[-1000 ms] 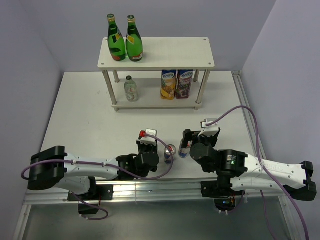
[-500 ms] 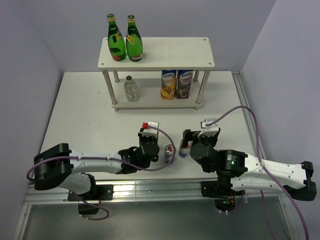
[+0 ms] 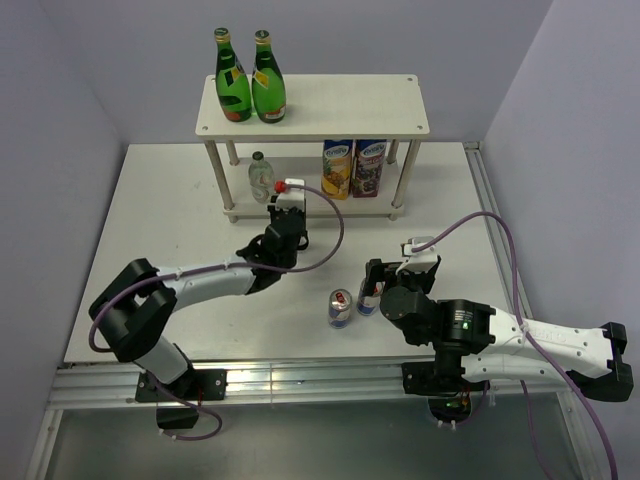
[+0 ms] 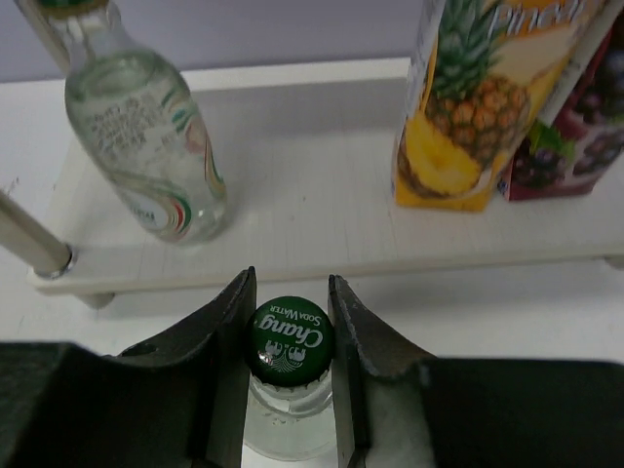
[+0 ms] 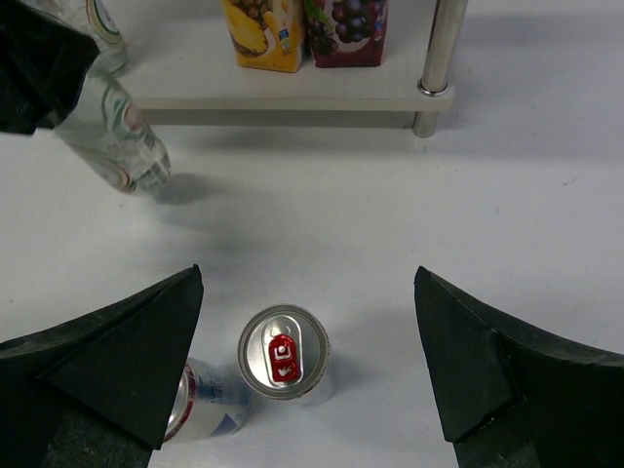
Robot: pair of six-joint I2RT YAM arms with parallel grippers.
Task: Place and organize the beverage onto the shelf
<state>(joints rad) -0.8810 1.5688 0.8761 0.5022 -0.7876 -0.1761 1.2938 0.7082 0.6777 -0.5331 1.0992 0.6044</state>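
My left gripper [image 3: 284, 218] is shut on the neck of a small clear bottle with a green cap [image 4: 289, 338] and holds it just in front of the shelf's lower board [image 4: 312, 205]. The other small clear bottle [image 4: 146, 146] stands on that board at the left. Two green glass bottles [image 3: 250, 88] stand on the shelf's top board [image 3: 350, 105]. My right gripper [image 5: 308, 278] is wide open and empty above two slim cans: one [image 5: 284, 353] between the fingers, one [image 5: 200, 400] by the left finger. The cans [image 3: 341, 308] stand at the table's front centre.
Two juice cartons [image 3: 352, 168] stand on the lower board at the right, next to a metal post [image 5: 439, 58]. The left arm stretches diagonally across the left half of the table. Grey walls close in behind and beside the shelf.
My left gripper has carried the small clear bottle away from the cans, forward to the shelf's lower board. The right arm and both cans have not moved.
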